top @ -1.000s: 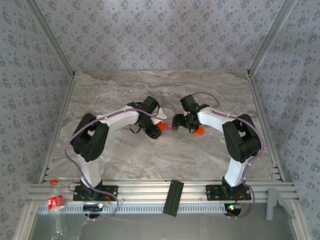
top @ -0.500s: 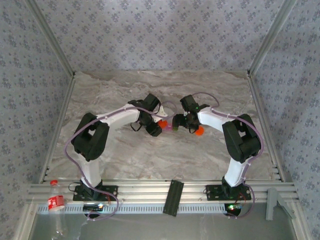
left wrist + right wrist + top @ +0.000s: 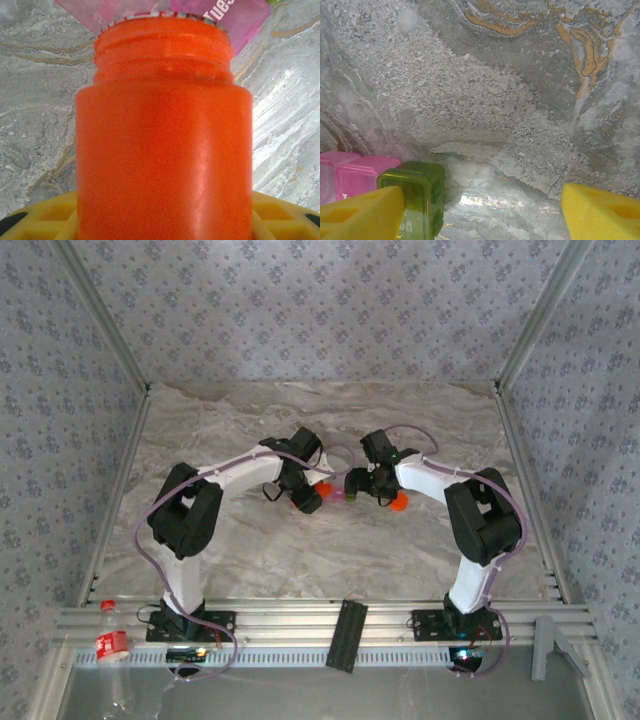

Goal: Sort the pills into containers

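Marbled tabletop (image 3: pixel 400 550), centre: your left gripper (image 3: pixel 308 496) holds the orange bottle (image 3: pixel 162 150), its mouth at the containers (image 3: pixel 412 187); your right gripper (image 3: pixel 482 212) gapes wide, one finger just beside them.

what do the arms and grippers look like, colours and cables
The left arm and right arm match: white links, bulky black joint housings, and a pale purple cable looping along each. The left gripper and right gripper have bright yellow fingers with moulded recesses.
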You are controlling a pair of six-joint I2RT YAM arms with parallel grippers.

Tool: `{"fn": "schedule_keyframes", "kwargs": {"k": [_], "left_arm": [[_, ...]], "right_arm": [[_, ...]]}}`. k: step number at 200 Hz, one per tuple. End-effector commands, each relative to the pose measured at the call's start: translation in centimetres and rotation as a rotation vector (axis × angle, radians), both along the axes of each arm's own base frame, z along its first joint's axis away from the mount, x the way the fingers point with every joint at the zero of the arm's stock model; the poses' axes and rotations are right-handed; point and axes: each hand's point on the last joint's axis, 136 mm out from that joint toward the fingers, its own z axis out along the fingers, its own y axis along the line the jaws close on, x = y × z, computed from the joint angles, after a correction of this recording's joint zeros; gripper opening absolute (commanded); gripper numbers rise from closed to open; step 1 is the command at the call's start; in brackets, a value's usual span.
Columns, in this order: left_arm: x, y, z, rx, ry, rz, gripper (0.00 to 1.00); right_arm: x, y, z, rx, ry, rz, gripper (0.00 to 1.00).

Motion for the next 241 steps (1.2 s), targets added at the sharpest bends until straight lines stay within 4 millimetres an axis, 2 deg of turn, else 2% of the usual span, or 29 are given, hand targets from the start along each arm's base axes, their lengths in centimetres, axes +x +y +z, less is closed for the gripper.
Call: {"fn": "schedule_keyframes", "kwargs": {"k": [1, 108, 241], "left_arm": [[-0.03, 0.07, 0.3, 0.028, -0.004, -0.026, 0.0], [0.05, -0.51, 1.24, 0.074, -0.047, -0.069, 0.0], [-0.09, -0.51, 0.72, 0.191, -0.073, -0.118, 0.0]], "right_arm": [[-1.17, -0.92, -1.75, -0.04, 0.056, -0.022, 0.83], [-1.2, -0.74, -1.72, -0.04, 0.056, -0.017, 0.83], [-1.27, -0.67, -1.73, -0.039, 0.057, -0.017, 0.83]]}}
